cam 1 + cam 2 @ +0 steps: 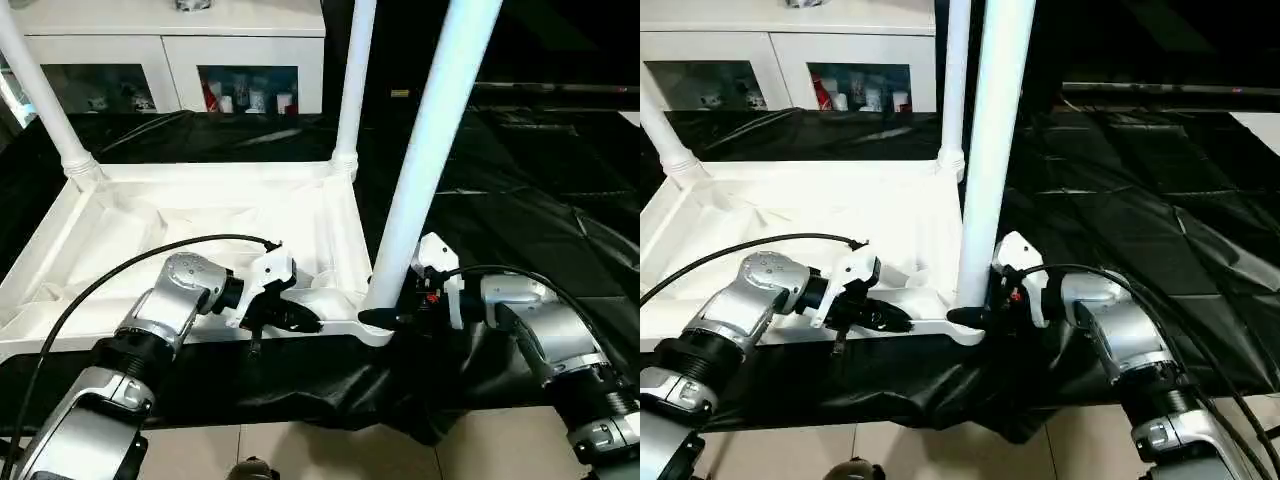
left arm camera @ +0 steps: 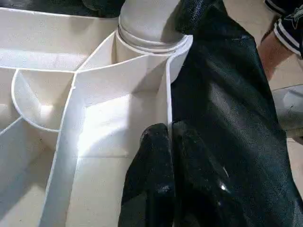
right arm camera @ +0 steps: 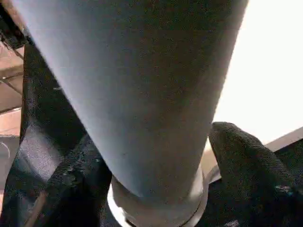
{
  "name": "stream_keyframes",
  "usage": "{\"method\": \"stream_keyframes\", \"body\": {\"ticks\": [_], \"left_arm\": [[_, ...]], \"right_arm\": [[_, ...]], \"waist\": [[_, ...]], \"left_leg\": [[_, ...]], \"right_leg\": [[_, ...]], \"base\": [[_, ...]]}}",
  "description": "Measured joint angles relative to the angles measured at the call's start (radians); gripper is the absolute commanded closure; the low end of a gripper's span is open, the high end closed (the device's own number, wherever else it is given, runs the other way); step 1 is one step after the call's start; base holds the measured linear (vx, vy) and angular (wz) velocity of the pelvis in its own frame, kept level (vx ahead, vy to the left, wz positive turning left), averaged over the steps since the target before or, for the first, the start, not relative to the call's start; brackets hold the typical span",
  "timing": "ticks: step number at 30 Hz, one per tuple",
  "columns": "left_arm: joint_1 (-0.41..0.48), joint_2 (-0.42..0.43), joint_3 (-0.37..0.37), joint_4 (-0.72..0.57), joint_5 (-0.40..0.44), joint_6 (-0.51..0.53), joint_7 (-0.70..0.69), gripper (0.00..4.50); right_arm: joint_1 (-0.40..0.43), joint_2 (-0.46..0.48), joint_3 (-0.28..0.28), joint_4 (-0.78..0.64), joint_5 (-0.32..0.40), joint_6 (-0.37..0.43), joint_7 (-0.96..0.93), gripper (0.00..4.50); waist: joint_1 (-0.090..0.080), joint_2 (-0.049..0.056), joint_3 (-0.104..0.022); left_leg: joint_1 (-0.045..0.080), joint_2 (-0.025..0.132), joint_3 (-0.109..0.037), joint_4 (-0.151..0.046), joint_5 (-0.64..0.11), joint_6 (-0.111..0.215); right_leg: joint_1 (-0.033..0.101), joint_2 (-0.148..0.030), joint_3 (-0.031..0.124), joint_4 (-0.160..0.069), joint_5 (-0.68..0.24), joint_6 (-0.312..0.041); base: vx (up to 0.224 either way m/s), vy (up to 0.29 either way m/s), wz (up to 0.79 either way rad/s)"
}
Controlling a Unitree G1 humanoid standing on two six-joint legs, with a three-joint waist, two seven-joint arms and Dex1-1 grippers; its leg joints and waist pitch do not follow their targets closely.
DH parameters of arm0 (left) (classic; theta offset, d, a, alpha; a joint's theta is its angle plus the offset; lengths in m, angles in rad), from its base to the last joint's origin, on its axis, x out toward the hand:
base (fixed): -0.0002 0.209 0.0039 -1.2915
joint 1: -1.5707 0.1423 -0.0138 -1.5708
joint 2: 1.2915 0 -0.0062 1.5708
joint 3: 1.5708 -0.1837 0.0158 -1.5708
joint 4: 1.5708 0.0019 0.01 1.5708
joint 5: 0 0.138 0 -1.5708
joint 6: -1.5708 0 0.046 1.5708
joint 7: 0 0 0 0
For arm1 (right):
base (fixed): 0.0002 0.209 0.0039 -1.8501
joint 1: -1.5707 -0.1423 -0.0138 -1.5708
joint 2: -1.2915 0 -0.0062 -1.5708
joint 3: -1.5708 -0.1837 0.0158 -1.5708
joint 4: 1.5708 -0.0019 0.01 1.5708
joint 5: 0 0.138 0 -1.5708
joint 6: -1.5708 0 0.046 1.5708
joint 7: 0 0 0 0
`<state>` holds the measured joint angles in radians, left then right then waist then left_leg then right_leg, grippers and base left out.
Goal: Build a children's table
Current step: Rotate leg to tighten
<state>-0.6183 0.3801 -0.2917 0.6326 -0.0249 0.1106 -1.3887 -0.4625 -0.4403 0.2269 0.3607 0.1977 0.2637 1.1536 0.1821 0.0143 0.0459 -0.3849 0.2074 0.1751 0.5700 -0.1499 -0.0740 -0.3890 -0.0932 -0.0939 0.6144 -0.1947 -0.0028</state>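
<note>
The children's table top (image 1: 200,215) lies upside down on a black cloth, ribbed underside up. Three white legs stand in its corner sockets: far left (image 1: 40,90), far right (image 1: 352,80) and near right (image 1: 430,150). My left gripper (image 1: 300,320) is at the near edge, shut on the thin rim wall (image 2: 168,85) just beside the near-right socket (image 2: 151,38). My right gripper (image 1: 385,318) reaches in from the right. Its black fingers (image 3: 246,161) press either side of the near-right leg (image 3: 142,94), right above the socket collar.
A white glass-door cabinet (image 1: 170,50) stands behind the table top. The black cloth (image 1: 520,180) spreads to the right and hangs over the near edge onto the tiled floor (image 1: 300,450). A person's leg and shoe (image 2: 279,33) are close by.
</note>
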Motion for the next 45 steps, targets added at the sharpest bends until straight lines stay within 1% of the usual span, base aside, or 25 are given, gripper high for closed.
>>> {"method": "stream_keyframes", "body": {"ticks": [1, 2, 7, 8, 9, 11, 13, 15, 18, 20, 23, 27, 29, 30, 31, 34, 35, 40, 41, 43, 45], "left_arm": [[0.000, -0.002, 0.000, 0.000, 0.000, 0.000, 0.003, 4.50], [0.000, -0.005, 0.000, 0.000, 0.000, 0.000, 0.008, 4.50], [0.000, -0.015, 0.001, 0.000, 0.001, 0.000, 0.037, 4.50], [-0.001, -0.028, 0.009, 0.009, 0.003, 0.000, 0.075, 4.50], [-0.003, -0.037, 0.015, 0.016, 0.006, 0.001, 0.102, 4.50], [-0.022, -0.074, 0.032, 0.051, 0.022, 0.011, 0.188, 4.50], [-0.040, -0.096, 0.033, 0.072, 0.029, 0.021, 0.244, 4.50], [-0.067, -0.139, 0.042, 0.113, 0.047, 0.031, 0.340, 4.50], [-0.094, -0.194, 0.046, 0.147, 0.062, 0.048, 0.441, 4.50], [-0.113, -0.236, 0.055, 0.180, 0.064, 0.063, 0.519, 4.50], [-0.126, -0.278, 0.058, 0.206, 0.068, 0.073, 0.581, 4.50], [-0.131, -0.299, 0.063, 0.216, 0.078, 0.079, 0.616, 4.50], [-0.133, -0.304, 0.069, 0.220, 0.085, 0.079, 0.622, 4.50], [-0.133, -0.305, 0.070, 0.221, 0.086, 0.079, 0.623, 4.50], [-0.133, -0.305, 0.070, 0.221, 0.087, 0.079, 0.623, 4.50], [-0.133, -0.302, 0.070, 0.221, 0.087, 0.079, 0.613, 4.50], [-0.133, -0.295, 0.070, 0.220, 0.086, 0.077, 0.600, 4.50], [-0.122, -0.235, 0.056, 0.193, 0.068, 0.049, 0.466, 4.50], [-0.115, -0.221, 0.055, 0.187, 0.059, 0.036, 0.427, 4.50], [-0.105, -0.208, 0.053, 0.174, 0.056, 0.026, 0.389, 4.50], [-0.097, -0.179, 0.048, 0.160, 0.045, 0.015, 0.329, 4.50]], "right_arm": [[0.000, 0.000, 0.001, 0.001, 0.000, -0.002, 0.003, 1.55], [0.000, 0.000, 0.001, 0.003, -0.003, -0.003, 0.004, 1.76], [-0.001, 0.004, -0.002, 0.005, -0.010, -0.001, -0.011, 1.97], [-0.002, 0.024, -0.020, 0.018, -0.011, 0.010, -0.056, 2.22], [-0.003, 0.038, -0.032, 0.029, -0.013, 0.013, -0.089, 2.29], [-0.013, 0.082, -0.067, 0.067, -0.026, 0.010, -0.204, 2.36], [-0.028, 0.113, -0.084, 0.093, -0.037, 0.011, -0.287, 2.40], [-0.048, 0.176, -0.135, 0.146, -0.046, 0.015, -0.451, 2.46], [-0.063, 0.240, -0.184, 0.180, -0.052, 0.019, -0.631, 2.50], [-0.086, 0.290, -0.216, 0.213, -0.061, 0.018, -0.772, 2.50], [-0.099, 0.339, -0.242, 0.238, -0.070, 0.010, -0.891, 2.50], [-0.109, 0.382, -0.259, 0.262, -0.089, -0.011, -0.963, 2.50], [-0.117, 0.388, -0.260, 0.278, -0.097, -0.033, -0.973, 2.50], [-0.117, 0.388, -0.260, 0.281, -0.100, -0.038, -0.972, 1.94], [-0.117, 0.388, -0.260, 0.283, -0.100, -0.042, -0.970, 1.80], [-0.117, 0.388, -0.260, 0.288, -0.094, -0.053, -0.945, 1.73], [-0.117, 0.380, -0.259, 0.287, -0.091, -0.053, -0.920, 1.54], [-0.075, 0.276, -0.205, 0.224, -0.078, -0.034, -0.676, 1.54], [-0.058, 0.238, -0.184, 0.191, -0.072, -0.028, -0.607, 1.54], [-0.044, 0.209, -0.176, 0.172, -0.069, -0.022, -0.549, 1.54], [-0.030, 0.162, -0.145, 0.128, -0.054, -0.008, -0.462, 1.54]], "waist": [[0.000, 0.000, 0.000], [0.000, 0.000, 0.000], [0.000, 0.000, 0.000], [-0.001, -0.001, 0.000], [-0.002, -0.001, 0.000], [-0.008, -0.001, 0.000], [-0.013, -0.001, 0.000], [-0.021, -0.004, -0.002], [-0.031, -0.003, -0.003], [-0.038, -0.003, -0.003], [-0.039, 0.000, -0.005], [-0.039, 0.000, -0.005], [-0.039, -0.001, -0.006], [-0.040, -0.001, -0.006], [-0.040, -0.001, -0.006], [-0.040, -0.001, -0.006], [-0.040, -0.001, -0.006], [-0.039, 0.000, -0.005], [-0.038, 0.000, -0.005], [-0.037, 0.000, -0.005], [-0.035, 0.001, -0.005]], "left_leg": [[0.000, 0.000, 0.000, 0.000, 0.000, 0.000], [0.000, 0.000, 0.000, 0.000, 0.000, 0.000], [0.000, 0.000, 0.000, 0.000, 0.000, 0.000], [0.001, 0.000, 0.000, 0.000, 0.000, 0.000], [0.001, 0.000, 0.000, 0.000, 0.000, 0.000], [0.001, 0.000, 0.000, 0.001, 0.000, 0.000], [0.002, 0.000, 0.000, 0.001, 0.000, 0.000], [0.003, 0.000, 0.000, 0.001, 0.000, -0.001], [0.004, -0.001, 0.000, 0.001, 0.000, -0.001], [0.006, -0.001, 0.000, 0.001, 0.000, -0.001], [0.010, -0.001, 0.000, -0.001, 0.000, -0.001], [0.013, -0.001, 0.000, -0.003, 0.000, -0.001], [0.013, -0.001, 0.000, -0.003, 0.000, -0.001], [0.013, -0.001, 0.000, -0.003, 0.000, -0.001], [0.013, -0.002, 0.000, -0.003, 0.000, -0.001], [0.013, -0.002, 0.000, -0.005, 0.000, -0.001], [0.013, -0.002, 0.000, -0.005, 0.000, -0.001], [0.011, -0.002, 0.000, -0.007, 0.000, -0.001], [0.009, -0.001, 0.000, -0.007, 0.000, -0.001], [0.008, -0.001, 0.000, -0.006, 0.000, 0.000], [0.004, -0.001, 0.000, -0.005, 0.000, 0.000]], "right_leg": [[0.000, 0.000, 0.000, 0.000, 0.000, 0.000], [0.000, 0.000, 0.000, 0.000, 0.000, 0.000], [0.000, 0.000, 0.000, 0.001, 0.000, 0.000], [0.000, 0.000, 0.000, 0.001, 0.000, 0.000], [0.000, 0.000, 0.000, 0.001, 0.000, 0.000], [0.000, 0.000, 0.000, 0.002, 0.000, 0.000], [0.001, 0.000, 0.000, 0.001, 0.001, -0.001], [0.001, 0.000, 0.001, 0.001, 0.001, -0.001], [0.002, 0.000, 0.001, 0.001, 0.001, -0.001], [0.003, 0.000, 0.001, 0.001, 0.001, -0.001], [0.007, 0.000, 0.002, -0.002, 0.001, -0.001], [0.010, 0.000, 0.002, -0.003, -0.001, 0.003], [0.009, 0.000, 0.002, -0.003, -0.001, 0.004], [0.009, 0.000, 0.002, -0.003, -0.002, 0.004], [0.009, 0.000, 0.002, -0.003, -0.002, 0.004], [0.009, 0.000, 0.002, -0.004, -0.002, 0.004], [0.008, 0.000, 0.002, -0.003, -0.002, 0.004], [0.006, 0.001, 0.002, -0.004, -0.001, 0.003], [0.005, 0.001, 0.001, -0.004, -0.002, 0.003], [0.004, 0.001, 0.001, -0.004, -0.004, 0.002], [0.002, 0.001, 0.000, -0.004, -0.004, 0.002]], "base": [[0.000, 0.000, 0.00], [0.000, 0.000, 0.00], [0.000, 0.000, 0.00], [0.000, 0.000, 0.00], [0.000, 0.000, 0.00], [0.000, 0.000, 0.00], [0.000, 0.000, 0.00], [0.000, 0.000, 0.00], [0.000, 0.000, 0.00], [0.000, 0.000, 0.00], [0.000, 0.000, 0.00], [0.000, 0.000, 0.00], [0.000, 0.000, 0.00], [0.000, 0.000, 0.00], [0.000, 0.000, 0.00], [0.000, 0.000, 0.00], [0.000, 0.000, 0.00], [0.000, 0.000, 0.00], [0.000, 0.000, 0.00], [0.000, 0.000, 0.00], [0.000, 0.000, 0.00]]}}
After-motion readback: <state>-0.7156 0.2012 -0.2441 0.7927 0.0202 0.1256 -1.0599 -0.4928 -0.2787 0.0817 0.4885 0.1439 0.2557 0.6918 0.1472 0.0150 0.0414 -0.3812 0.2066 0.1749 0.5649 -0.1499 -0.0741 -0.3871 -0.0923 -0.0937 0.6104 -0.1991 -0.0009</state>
